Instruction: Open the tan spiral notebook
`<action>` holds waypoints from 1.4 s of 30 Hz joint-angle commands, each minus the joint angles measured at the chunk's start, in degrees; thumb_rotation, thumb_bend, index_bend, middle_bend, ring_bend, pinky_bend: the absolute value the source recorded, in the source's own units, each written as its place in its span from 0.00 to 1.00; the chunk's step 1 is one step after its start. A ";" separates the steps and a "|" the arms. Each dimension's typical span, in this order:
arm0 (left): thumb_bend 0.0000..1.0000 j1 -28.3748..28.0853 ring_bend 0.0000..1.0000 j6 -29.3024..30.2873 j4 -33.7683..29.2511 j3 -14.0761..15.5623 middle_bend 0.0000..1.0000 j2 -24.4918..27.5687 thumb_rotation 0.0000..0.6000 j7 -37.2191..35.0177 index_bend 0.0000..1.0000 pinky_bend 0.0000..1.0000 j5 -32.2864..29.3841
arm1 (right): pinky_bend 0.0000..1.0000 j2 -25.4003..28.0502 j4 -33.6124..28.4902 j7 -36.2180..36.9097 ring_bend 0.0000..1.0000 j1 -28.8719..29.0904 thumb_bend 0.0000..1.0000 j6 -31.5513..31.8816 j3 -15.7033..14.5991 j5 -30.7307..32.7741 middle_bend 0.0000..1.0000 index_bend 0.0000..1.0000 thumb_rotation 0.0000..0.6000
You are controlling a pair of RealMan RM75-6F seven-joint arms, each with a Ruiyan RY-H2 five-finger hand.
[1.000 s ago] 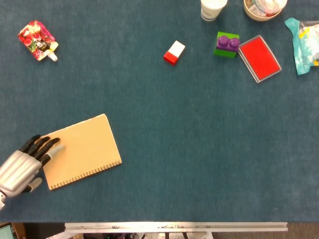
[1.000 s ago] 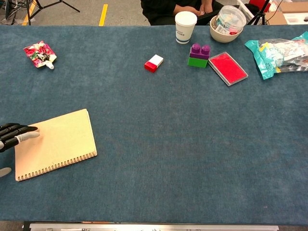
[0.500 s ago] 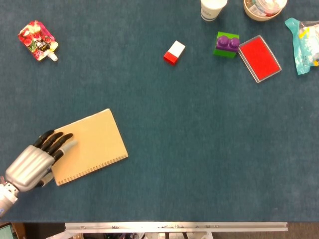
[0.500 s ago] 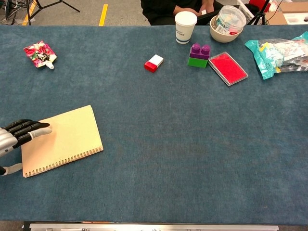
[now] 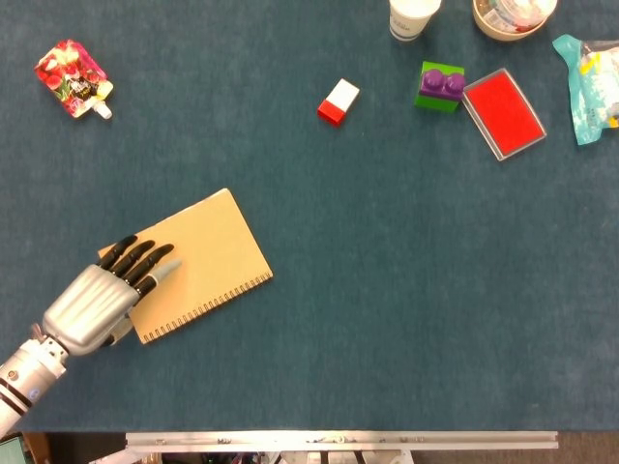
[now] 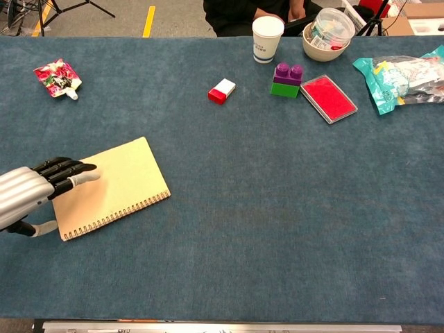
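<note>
Notebook (image 5: pixel 198 259) (plain tan cover, no readable writing) lies closed under the left hand (image 5: pixel 97 302), fingers flat, gripping nothing.

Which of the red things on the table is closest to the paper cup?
The red and white block, left of the cup. The red tray lies farther right, past the purple and green brick.

My left hand (image 5: pixel 97 302) rests flat, fingers (image 5: pixel 145 259) extended, on the closed tan spiral notebook (image 5: pixel 198 261) atop blue cloth (image 5: pixel 387 290).
</note>
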 commanded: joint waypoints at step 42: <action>0.26 -15.52 0.00 -23.73 -25.41 -1.14 0.00 7.36 0.00 8.27 0.21 0.00 -2.34 | 0.29 -0.82 2.84 2.58 0.23 -0.51 0.39 -0.54 -0.14 0.67 0.37 0.36 1.00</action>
